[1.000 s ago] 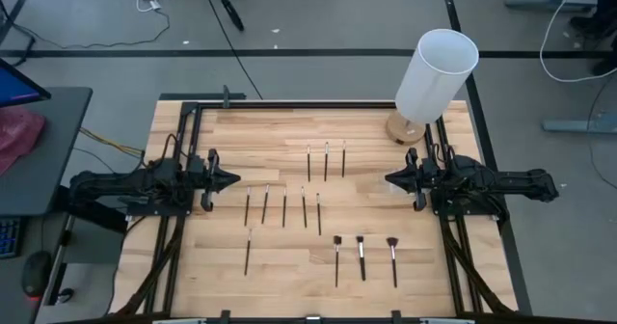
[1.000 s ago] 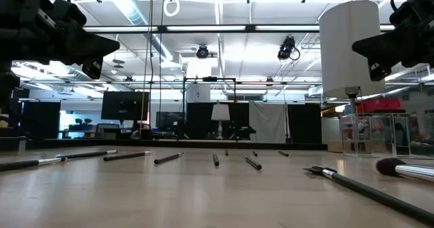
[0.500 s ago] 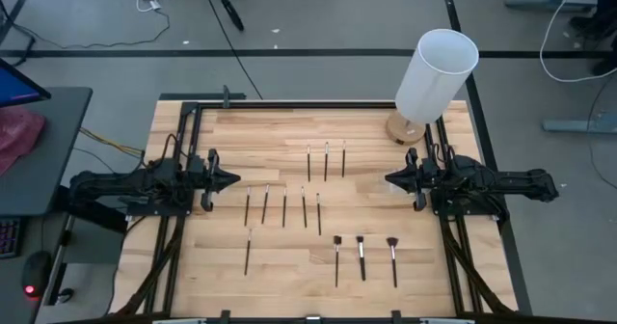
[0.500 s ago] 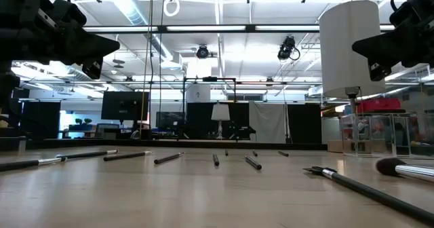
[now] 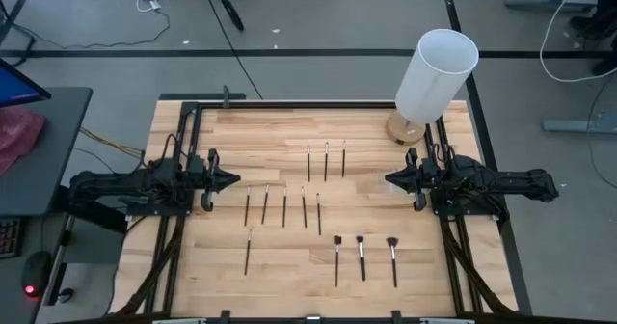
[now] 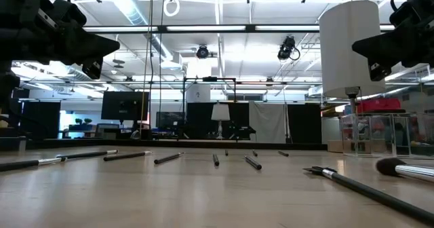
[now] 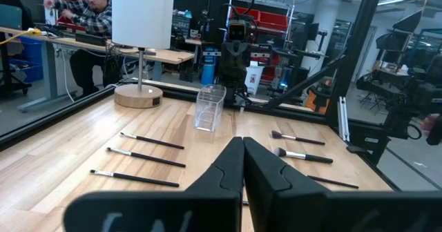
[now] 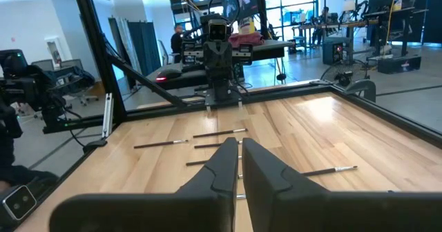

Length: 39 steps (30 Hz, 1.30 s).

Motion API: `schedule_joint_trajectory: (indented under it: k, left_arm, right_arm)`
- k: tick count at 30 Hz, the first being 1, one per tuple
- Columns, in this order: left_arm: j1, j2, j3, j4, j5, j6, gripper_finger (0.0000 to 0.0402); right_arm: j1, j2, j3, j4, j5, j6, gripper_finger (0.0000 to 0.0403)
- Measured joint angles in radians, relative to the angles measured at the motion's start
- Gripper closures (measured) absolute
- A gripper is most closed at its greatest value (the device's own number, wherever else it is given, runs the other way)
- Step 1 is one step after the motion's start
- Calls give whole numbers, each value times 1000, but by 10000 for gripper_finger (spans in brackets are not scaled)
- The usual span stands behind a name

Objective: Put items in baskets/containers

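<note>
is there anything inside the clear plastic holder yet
Nothing shows inside the clear plastic holder; through its walls it looks empty. The brushes lie on the table.

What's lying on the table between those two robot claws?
Seen from above, brushes lie on the wooden table between the left gripper and right gripper, both shut and empty. The left wrist view also shows a clear holder there.

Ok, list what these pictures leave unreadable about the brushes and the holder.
- Clear holder: seen only in the left wrist view and the low view; too transparent to find in the high view.
- Thin brushes: too small in the high view to read the shape of their bristle tips.
- Nearest brush: cut off by the low view's edge.
</note>
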Motion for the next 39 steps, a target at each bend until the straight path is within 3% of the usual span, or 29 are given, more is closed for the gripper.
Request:
schedule_joint_trajectory:
  k: [11,19,24,29,34,39]
  left_arm:
    - [0,0,0,0,0,0,394]
    - [0,0,0,0,0,0,394]
    - [0,0,0,0,0,0,394]
    - [0,0,0,0,0,0,394]
    - [0,0,0,0,0,0,394]
    - [0,0,0,0,0,0,394]
  right_arm:
    - [0,0,0,29,0,2,376]
    - [0,0,0,179,21,141,377]
    - [2,37,0,201,122,218,398]
    - [7,180,0,324,209,193,400]
    - [7,385,0,567,245,127,401]
    - [7,570,64,591,295,102,402]
